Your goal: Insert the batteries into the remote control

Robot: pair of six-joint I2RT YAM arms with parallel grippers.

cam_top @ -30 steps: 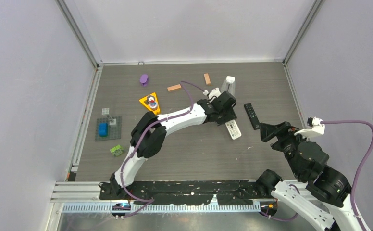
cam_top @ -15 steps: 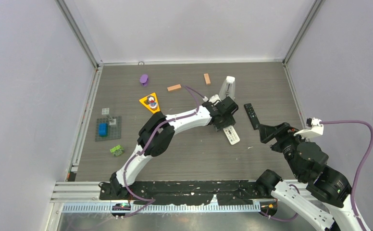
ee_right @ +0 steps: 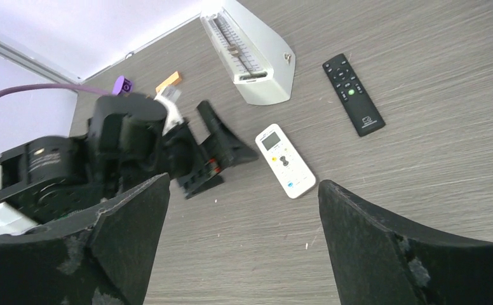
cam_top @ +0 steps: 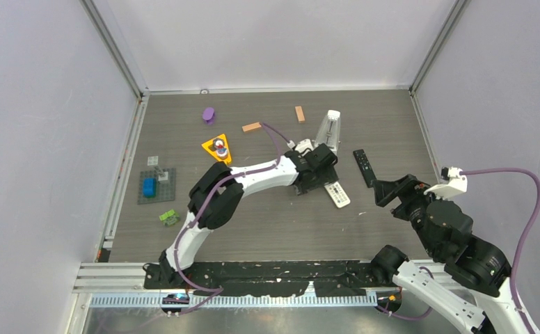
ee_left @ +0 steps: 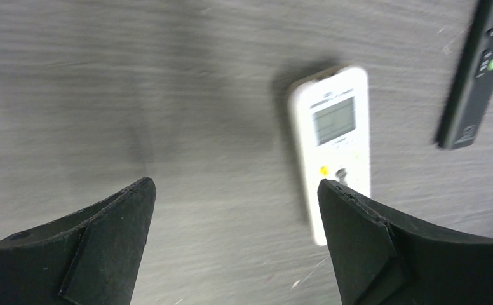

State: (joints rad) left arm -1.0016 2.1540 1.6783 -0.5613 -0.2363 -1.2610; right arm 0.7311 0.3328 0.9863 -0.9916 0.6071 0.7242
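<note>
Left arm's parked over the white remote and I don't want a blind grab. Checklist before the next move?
1. Left claw open, holding nothing: ok.
2. Right claw open, holding nothing: ok.
3. White remote lying flat, apart from the black remote: ok.
4. Battery side of the White remote reachable: not ok, it lies screen up.
5. Batteries located: cannot tell, none can be made out in any view.

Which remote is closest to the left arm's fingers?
The white remote with the little screen, right beside the left fingers; the black remote lies farther away.
</note>
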